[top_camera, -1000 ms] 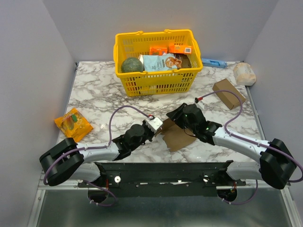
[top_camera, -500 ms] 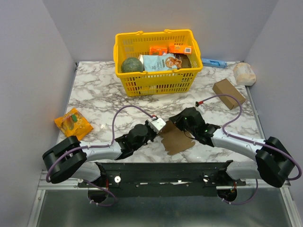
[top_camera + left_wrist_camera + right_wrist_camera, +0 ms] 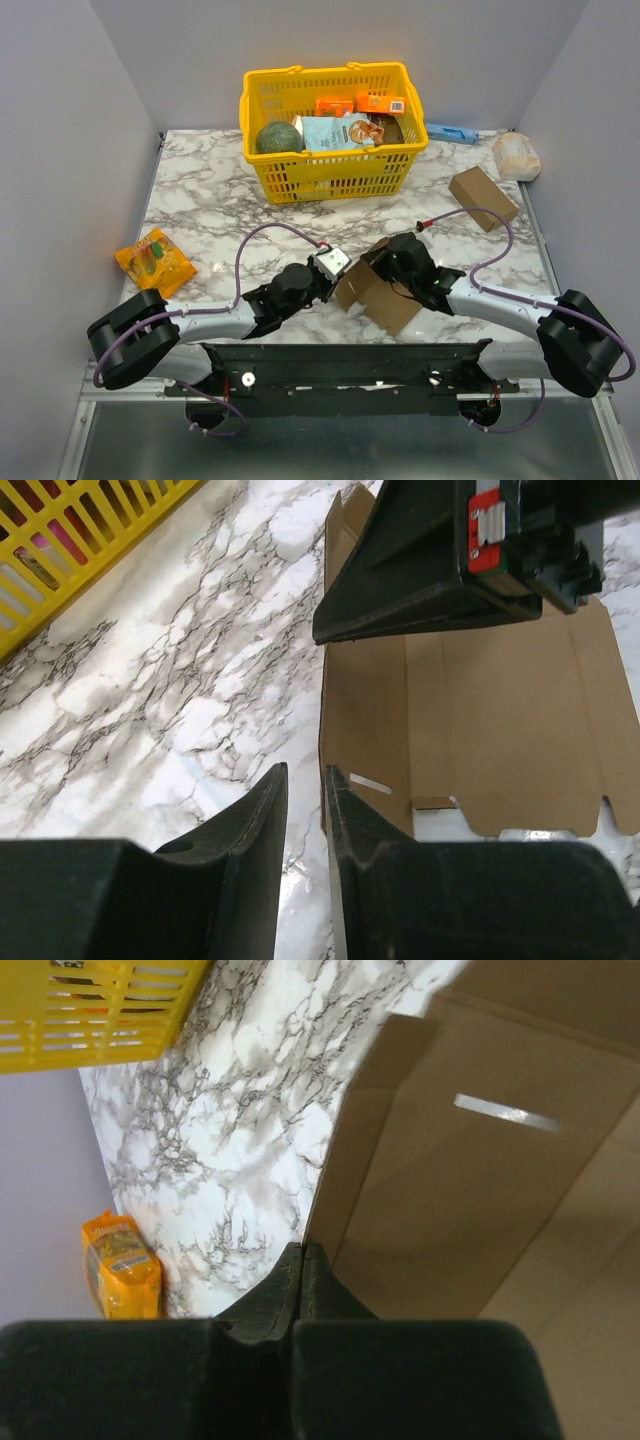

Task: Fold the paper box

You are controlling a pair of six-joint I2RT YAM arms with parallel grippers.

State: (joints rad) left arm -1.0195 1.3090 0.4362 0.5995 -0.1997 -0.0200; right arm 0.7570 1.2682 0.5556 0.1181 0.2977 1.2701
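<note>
Top external: the paper box (image 3: 385, 300) sits part-raised on the table (image 3: 210, 205), between both arms. I read the right gripper (image 3: 302, 1250) jaws pressed together, pinching a panel edge. The left gripper (image 3: 305, 773) jaws stand slightly spread just beside the box.

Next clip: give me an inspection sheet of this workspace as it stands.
Surface: marble table, no damage seen.
Job's things: paper box, partly raised off the table between the arms, not yet folded up.
Clutter: yellow basket of groceries at the back; orange snack packet left; brown carton and white bundle right.
Grippers: left gripper jaws slightly apart beside the box's edge; right gripper jaws shut on the box's edge.
Cables: purple cables loop over both arms, no snag seen.
Surroundings: grey walls, nothing else seen.
</note>
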